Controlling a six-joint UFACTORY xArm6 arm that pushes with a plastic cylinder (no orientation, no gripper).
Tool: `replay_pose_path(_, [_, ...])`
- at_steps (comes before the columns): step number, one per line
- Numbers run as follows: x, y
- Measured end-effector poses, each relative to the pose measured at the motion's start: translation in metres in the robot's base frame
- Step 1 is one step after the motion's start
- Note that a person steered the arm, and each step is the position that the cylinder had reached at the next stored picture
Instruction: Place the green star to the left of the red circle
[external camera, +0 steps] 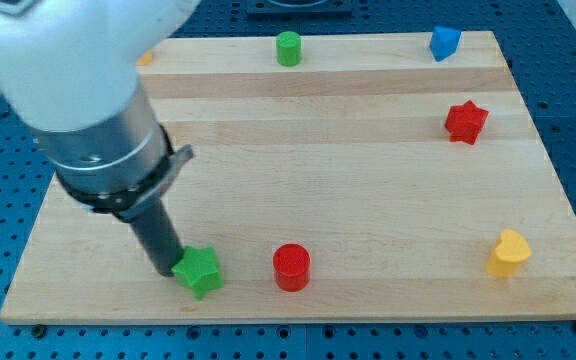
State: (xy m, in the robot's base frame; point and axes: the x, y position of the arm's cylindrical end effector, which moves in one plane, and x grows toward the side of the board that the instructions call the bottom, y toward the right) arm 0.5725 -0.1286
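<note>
The green star (199, 270) lies near the board's bottom edge, left of centre. The red circle (291, 267) stands to its right, with a gap of about one block width between them. My tip (164, 270) is at the star's left side and appears to touch it. The arm's white and grey body rises from the tip toward the view's top left and hides that part of the board.
A green cylinder (288, 48) stands at the top edge. A blue block (444, 42) is at the top right, a red star (465, 121) below it, a yellow heart (508, 253) at the bottom right. An orange block (145, 58) peeks out behind the arm.
</note>
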Motion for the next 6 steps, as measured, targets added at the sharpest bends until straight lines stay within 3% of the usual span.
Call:
replay_pose_path(1, [0.0, 0.012])
replay_pose_path(3, [0.039, -0.017])
replay_pose_path(6, [0.028, 0.029])
